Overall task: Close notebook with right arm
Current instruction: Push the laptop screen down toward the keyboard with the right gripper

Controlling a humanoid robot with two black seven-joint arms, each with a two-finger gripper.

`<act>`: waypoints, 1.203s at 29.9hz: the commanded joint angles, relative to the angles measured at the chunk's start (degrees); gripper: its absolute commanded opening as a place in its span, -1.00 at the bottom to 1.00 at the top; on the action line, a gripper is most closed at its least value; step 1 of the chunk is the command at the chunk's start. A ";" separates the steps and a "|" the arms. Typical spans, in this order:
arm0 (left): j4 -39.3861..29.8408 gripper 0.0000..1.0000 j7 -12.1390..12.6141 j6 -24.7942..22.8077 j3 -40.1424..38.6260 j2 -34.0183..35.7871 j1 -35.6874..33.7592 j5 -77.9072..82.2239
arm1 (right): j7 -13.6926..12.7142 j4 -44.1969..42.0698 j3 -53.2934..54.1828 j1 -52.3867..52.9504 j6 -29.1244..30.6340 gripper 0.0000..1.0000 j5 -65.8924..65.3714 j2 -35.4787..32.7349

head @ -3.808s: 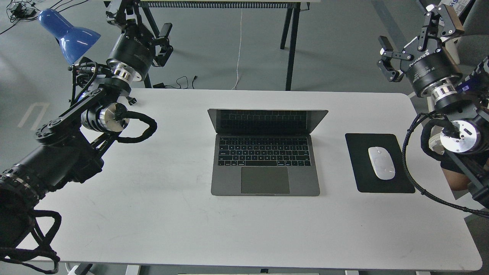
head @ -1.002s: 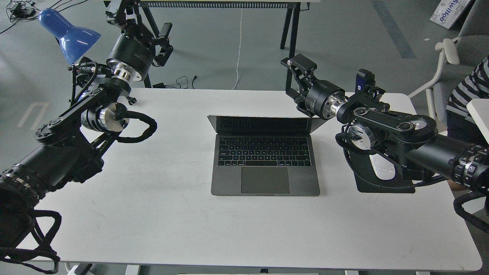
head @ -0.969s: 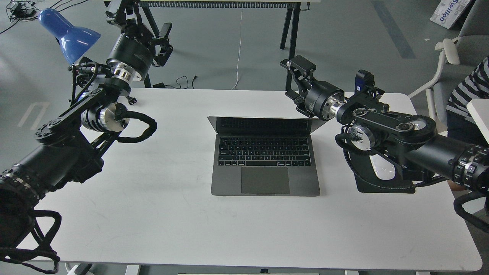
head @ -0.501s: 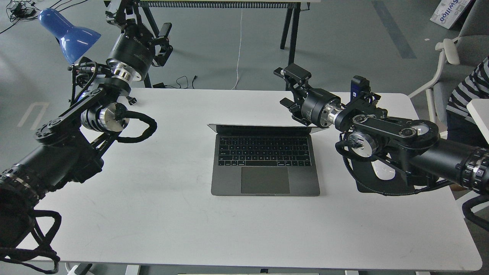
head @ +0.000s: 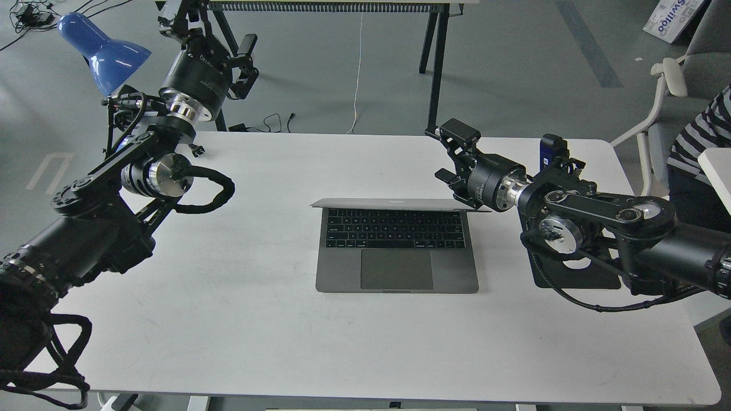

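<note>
The notebook (head: 341, 274), space-grey with a black keyboard and a large trackpad, lies in the middle of the white table. Its lid (head: 365, 202) stands roughly upright; I see only a thin grey band of its back, and the screen is hidden. My right arm, with its silver wrist ring and blue module (head: 550, 149), reaches in from the right. My right gripper (head: 450, 153) is open, its fingers spread behind and against the lid's right rear corner. My left gripper (head: 212, 34) is open and empty, high at the back left, far from the notebook.
A black mouse pad (head: 577, 279) lies right of the notebook, mostly under my right arm. A blue lamp (head: 103, 48) stands at the back left. A person in a striped shirt (head: 699, 142) and a chair (head: 668, 74) are off the table's right side.
My right arm swung in from the far right to behind the notebook's lid and came forward and down. The lid went from wide open to roughly upright. My left arm stayed still.
</note>
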 commanded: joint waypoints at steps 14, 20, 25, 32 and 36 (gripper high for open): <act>-0.01 1.00 0.00 -0.03 0.00 0.03 0.00 0.00 | 0.00 0.71 -1.33 -2.91 0.01 0.99 -0.03 0.23; 0.07 1.00 0.00 0.06 0.00 -0.06 0.00 0.00 | -0.35 2.12 -3.08 -2.64 0.01 0.99 -0.03 0.05; -0.01 1.00 0.00 0.06 0.00 -0.06 0.00 0.00 | -0.79 3.78 -5.54 -2.38 0.01 0.99 -0.12 -0.39; -0.01 1.00 0.00 -0.03 0.00 0.03 0.00 0.00 | -0.79 6.60 -7.92 -2.20 0.01 0.99 -0.64 -1.62; 0.07 1.00 0.00 0.06 0.00 0.03 0.00 0.00 | -0.79 6.78 -8.71 -2.29 0.01 0.99 -1.17 -1.70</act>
